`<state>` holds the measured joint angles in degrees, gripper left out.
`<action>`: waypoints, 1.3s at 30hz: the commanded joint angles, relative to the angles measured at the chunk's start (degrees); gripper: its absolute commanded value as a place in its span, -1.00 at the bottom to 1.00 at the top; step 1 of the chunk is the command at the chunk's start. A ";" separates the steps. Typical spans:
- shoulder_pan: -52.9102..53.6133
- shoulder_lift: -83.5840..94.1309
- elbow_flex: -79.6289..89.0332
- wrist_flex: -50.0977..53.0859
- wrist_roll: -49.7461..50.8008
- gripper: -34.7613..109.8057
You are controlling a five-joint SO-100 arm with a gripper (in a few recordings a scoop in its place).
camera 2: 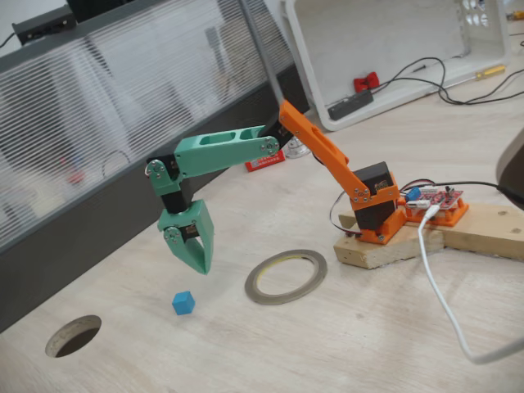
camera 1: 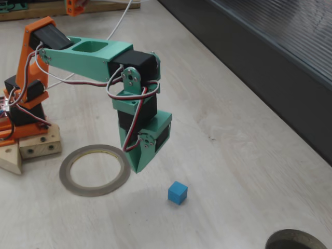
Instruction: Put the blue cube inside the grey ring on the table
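Nothing is done yet — the cube sits on the counter outside the ring, the arm's jaws closed, empty, hovering between them.

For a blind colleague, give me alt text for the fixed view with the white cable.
A green claw hangs above the pale table, holding nothing, near a blue cube. A grey ring lies flat between the cube and the arm's wooden base.

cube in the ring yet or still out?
Out. The blue cube sits on the table, apart from the grey ring; nothing lies inside the ring.
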<state>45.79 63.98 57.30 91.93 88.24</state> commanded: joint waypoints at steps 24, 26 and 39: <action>0.53 -15.56 -23.47 0.18 0.70 -0.51; 0.62 -16.35 -24.87 0.18 0.70 -0.51; 0.70 -21.97 -31.20 0.09 0.53 -0.51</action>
<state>45.79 41.75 27.77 92.02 88.15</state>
